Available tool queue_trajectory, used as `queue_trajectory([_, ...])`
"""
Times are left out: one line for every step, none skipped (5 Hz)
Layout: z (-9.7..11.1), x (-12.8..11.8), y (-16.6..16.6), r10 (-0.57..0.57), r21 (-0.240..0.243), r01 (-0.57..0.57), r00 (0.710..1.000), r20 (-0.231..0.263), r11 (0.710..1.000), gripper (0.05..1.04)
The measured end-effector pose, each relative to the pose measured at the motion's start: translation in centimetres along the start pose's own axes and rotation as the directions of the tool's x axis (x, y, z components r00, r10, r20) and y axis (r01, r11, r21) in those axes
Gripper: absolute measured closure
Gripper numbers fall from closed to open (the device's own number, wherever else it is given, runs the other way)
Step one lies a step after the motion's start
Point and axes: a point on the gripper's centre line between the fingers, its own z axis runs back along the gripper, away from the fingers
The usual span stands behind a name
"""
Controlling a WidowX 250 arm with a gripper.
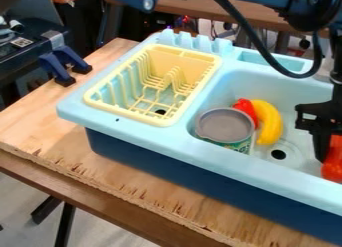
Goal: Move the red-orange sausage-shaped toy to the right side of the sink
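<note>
Camera view: one black gripper (324, 148), hanging downward at the right edge, over the right-hand basin of a light blue toy sink (137, 134). State of grip: its lower end is touching or nearly touching an orange-red object (332, 161); whether it is gripping that object or standing wide or narrow, one cannot tell. The orange-red object is lying at the basin's right side, running past the edge of view, its full shape being cut off.

Same basin, left part: one can (225, 126) with a gray top and a green label, standing upright in the near left corner. Behind the can, one small red item (246, 109), partly hidden. Beside both, one yellow banana (270, 122), curving around the right side of the red item and touching it. One dark drain hole (278, 154), showing between can and gripper.

Left part of sink: one pale yellow dish rack (123, 114), sitting in its own compartment. Overhead: one black cable (262, 43), looping down from the arm. Sink resting on a wooden table (40, 126).
</note>
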Motion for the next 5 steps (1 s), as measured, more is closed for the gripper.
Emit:
queue_trajectory([-0.3, 0.0, -0.5, 0.004, -0.031, -0.004, 1.000, -0.004, 0.999, 0.541])
queue_trajectory([-0.6, -0.2, -0.5, 0.008, -0.050, -0.008, 1.000, -0.004, 0.999, 0.497])
queue_trajectory([-0.5, -0.1, -0.3, -0.002, -0.031, 0.001, 1.000, -0.005, 1.000, 0.201])
queue_trajectory([0.2, 0.1, -0.3, -0.022, 0.006, 0.021, 0.999, 0.047, 1.000, 0.081])
queue_trajectory([3.4, 0.3, -1.7, 0.015, -0.144, 0.018, 0.974, 0.224, 0.989, 0.082])
